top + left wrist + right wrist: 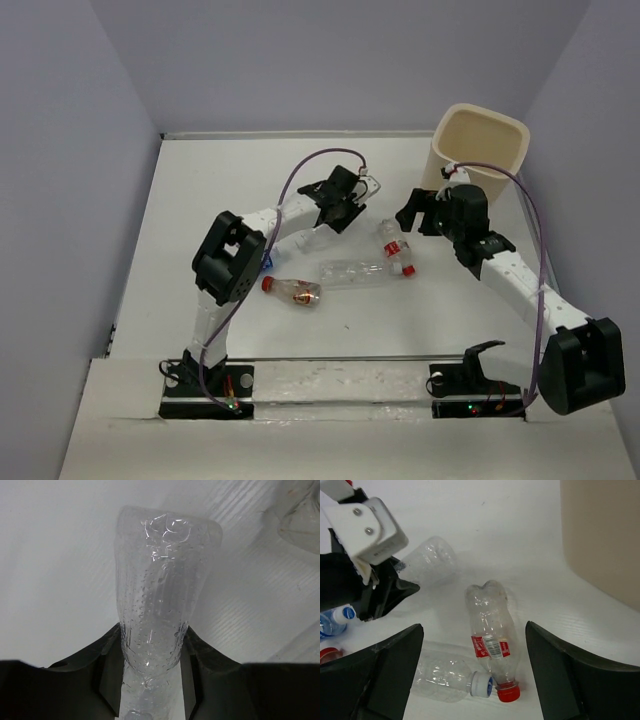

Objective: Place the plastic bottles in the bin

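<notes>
My left gripper [348, 203] is shut on a clear dimpled plastic bottle [161, 600], held by its narrow part between both fingers; it also shows in the right wrist view [427, 557]. My right gripper [474, 645] is open and empty, hovering over a red-capped bottle with a red label [491, 630] [390, 238]. A clear bottle with a white-blue cap [442, 674] [355, 272] lies against it. A red-capped, orange-labelled bottle [293, 290] lies nearer the left base. A blue-labelled bottle [335, 620] lies under the left arm. The cream bin [480, 150] stands at the back right, behind my right gripper [415, 215].
The bin's wall [605, 535] rises close on the right of the right gripper. Grey walls enclose the white table [200, 200] on the left, back and right. Purple cables arc over both arms. Another clear bottle edge [300, 515] shows at the left wrist view's top right.
</notes>
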